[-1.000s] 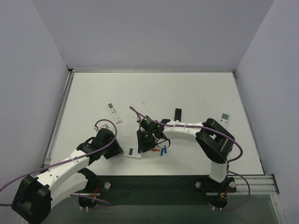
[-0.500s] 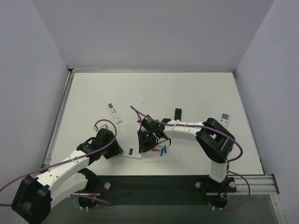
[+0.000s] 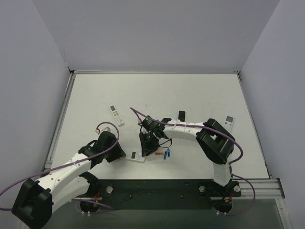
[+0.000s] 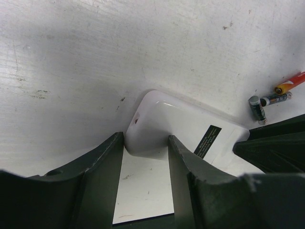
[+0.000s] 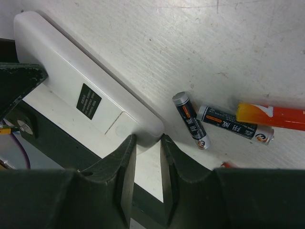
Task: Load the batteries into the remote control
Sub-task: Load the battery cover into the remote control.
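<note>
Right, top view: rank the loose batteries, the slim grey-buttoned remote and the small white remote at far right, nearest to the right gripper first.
From the right gripper:
1. Loose batteries, just right of it in the view.
2. Slim remote, up and left.
3. Small white remote, far right.

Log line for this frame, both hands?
remote control: back up | left hand: closing on one end | right hand: straddling opposite corner, grip unclear | batteries: loose beside it

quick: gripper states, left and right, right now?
Left gripper: closing on the remote control, at one end.
Right gripper: straddles the remote control's other end; clamped or not, cannot tell.
</note>
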`<state>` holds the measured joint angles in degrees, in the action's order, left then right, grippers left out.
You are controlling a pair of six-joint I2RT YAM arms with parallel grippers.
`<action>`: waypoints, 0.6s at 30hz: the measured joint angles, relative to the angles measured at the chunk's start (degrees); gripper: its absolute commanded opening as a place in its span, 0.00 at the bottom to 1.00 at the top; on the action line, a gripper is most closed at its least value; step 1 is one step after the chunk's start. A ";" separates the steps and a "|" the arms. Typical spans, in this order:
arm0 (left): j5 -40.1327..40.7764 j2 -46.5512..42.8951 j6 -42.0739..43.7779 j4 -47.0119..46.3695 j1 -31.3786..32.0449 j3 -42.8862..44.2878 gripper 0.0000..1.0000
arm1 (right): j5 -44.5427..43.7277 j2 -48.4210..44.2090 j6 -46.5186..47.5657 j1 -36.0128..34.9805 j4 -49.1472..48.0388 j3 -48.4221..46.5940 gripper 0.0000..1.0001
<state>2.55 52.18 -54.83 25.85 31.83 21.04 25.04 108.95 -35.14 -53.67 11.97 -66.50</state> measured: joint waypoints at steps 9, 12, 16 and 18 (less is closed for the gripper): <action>0.07 -0.02 -0.24 -0.13 -0.04 -0.13 0.44 | 0.46 3.04 2.47 -0.15 5.77 -5.01 0.13; 0.17 -0.26 -0.39 -0.20 -0.04 -0.33 0.44 | 0.61 4.00 3.50 -0.17 7.45 -6.51 0.13; 0.44 -0.92 -0.63 -0.15 -0.04 -0.50 0.44 | 0.74 4.52 4.00 -0.17 8.50 -7.32 0.10; 0.66 -1.46 -0.83 -0.11 -0.02 -0.68 0.44 | 0.85 4.52 4.02 -0.17 8.48 -7.28 0.06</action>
<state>3.20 50.72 -55.66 25.74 31.81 20.36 25.89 113.47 -31.11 -53.84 20.45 -73.78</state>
